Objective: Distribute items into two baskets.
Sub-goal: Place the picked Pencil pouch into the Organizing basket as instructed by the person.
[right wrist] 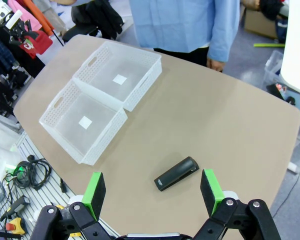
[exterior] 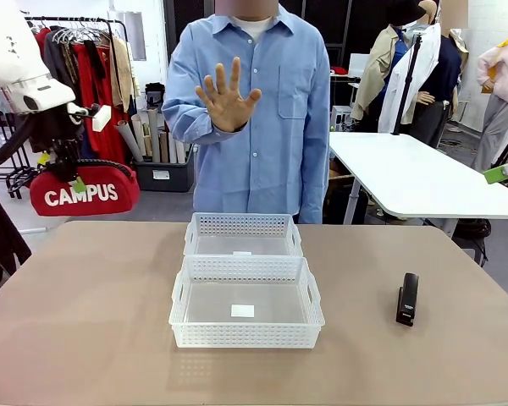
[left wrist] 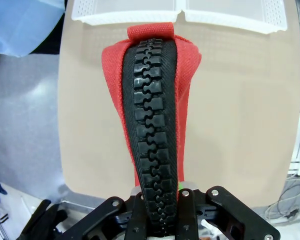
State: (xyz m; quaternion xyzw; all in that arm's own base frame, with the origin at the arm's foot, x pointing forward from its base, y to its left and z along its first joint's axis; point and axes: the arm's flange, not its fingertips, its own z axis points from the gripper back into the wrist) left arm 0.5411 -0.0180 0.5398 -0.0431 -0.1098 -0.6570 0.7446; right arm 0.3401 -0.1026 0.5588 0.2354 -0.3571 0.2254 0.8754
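Tabletop mid-task: both baskets (exterior: 245,335) empty; left gripper (exterior: 72,173) clenches red pouch (exterior: 83,194) aloft left of them, right gripper (right wrist: 153,191) spread open above untouched stapler (exterior: 407,298).

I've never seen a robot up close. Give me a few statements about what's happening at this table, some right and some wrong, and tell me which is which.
1. The left hand holds the red pouch in the air by its black zip strap. True.
2. The stapler lies inside a basket. False: the stapler lies on the table, to the right of both baskets.
3. The nearer basket and the farther basket hold no items. True.
4. The right hand grips the stapler. False: the right hand is open and apart from it.
5. The person shows an open palm. True.
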